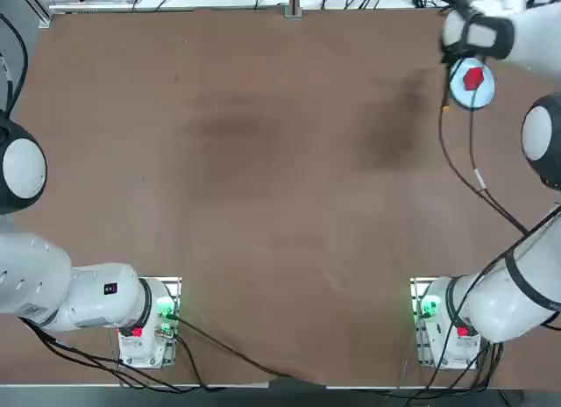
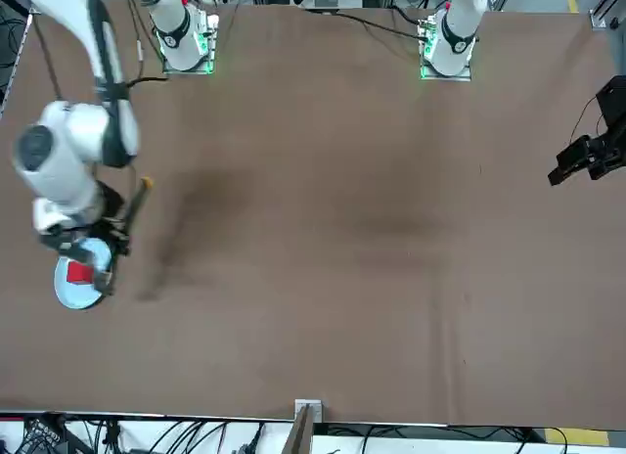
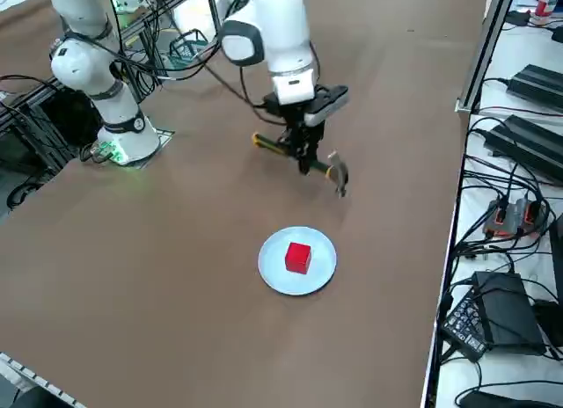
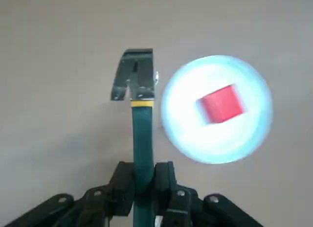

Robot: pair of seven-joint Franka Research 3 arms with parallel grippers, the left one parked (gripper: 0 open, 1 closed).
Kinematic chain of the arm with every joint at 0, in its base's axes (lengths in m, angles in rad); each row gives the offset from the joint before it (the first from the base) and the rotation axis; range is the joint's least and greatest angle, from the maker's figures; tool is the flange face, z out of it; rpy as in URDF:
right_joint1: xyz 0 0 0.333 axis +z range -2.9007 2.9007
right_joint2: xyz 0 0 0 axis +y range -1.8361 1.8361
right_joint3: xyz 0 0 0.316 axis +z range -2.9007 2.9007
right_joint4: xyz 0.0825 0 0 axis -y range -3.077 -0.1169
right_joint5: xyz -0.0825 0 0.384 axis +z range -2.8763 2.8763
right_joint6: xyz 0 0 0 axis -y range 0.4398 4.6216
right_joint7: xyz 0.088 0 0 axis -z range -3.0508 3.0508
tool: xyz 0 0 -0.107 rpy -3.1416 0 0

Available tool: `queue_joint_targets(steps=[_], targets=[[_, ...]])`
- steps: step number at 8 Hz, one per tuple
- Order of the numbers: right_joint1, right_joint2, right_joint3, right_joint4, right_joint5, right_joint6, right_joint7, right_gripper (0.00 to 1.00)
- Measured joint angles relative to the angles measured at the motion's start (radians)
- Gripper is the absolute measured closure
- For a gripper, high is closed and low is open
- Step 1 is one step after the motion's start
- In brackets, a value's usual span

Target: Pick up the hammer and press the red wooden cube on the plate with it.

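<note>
My right gripper (image 3: 303, 158) is shut on the dark green handle of the hammer (image 3: 337, 172), holding it level above the table. In the wrist view the gripper (image 4: 143, 180) clamps the handle and the hammer (image 4: 142, 129) points away, its metal head beside the plate (image 4: 182, 135), not over it. The red wooden cube (image 4: 222, 103) sits near the middle of that pale-blue plate. From the side, the plate (image 3: 274, 273) with the cube (image 3: 298, 257) lies on the table apart from the hammer head. From above, the cube is in full view on the plate (image 1: 485, 95), just clear of the wrist.
The plate lies near the table's far right corner, close to the right edge (image 3: 449, 241). Cables and black boxes (image 3: 501, 307) lie beyond that edge. The arm's cable (image 1: 478, 179) hangs over the table. The parked left arm (image 1: 79, 293) stays at the near left.
</note>
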State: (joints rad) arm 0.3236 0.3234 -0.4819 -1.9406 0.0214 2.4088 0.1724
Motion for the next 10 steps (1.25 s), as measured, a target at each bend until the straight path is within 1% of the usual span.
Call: queue_joint_targets(steps=[2,4,6,7,10], targets=[[-0.112,0.031,-0.005,0.075,0.013,-0.091,-0.115,0.78],[-0.173,0.094,-0.004,0.15,0.119,-0.147,-0.204,0.78],[-0.2,0.155,-0.003,0.167,0.23,-0.153,-0.309,0.78],[-0.205,0.179,-0.003,0.168,0.265,-0.153,-0.33,0.78],[-0.205,0.223,0.001,0.17,0.28,-0.156,-0.338,0.78]])
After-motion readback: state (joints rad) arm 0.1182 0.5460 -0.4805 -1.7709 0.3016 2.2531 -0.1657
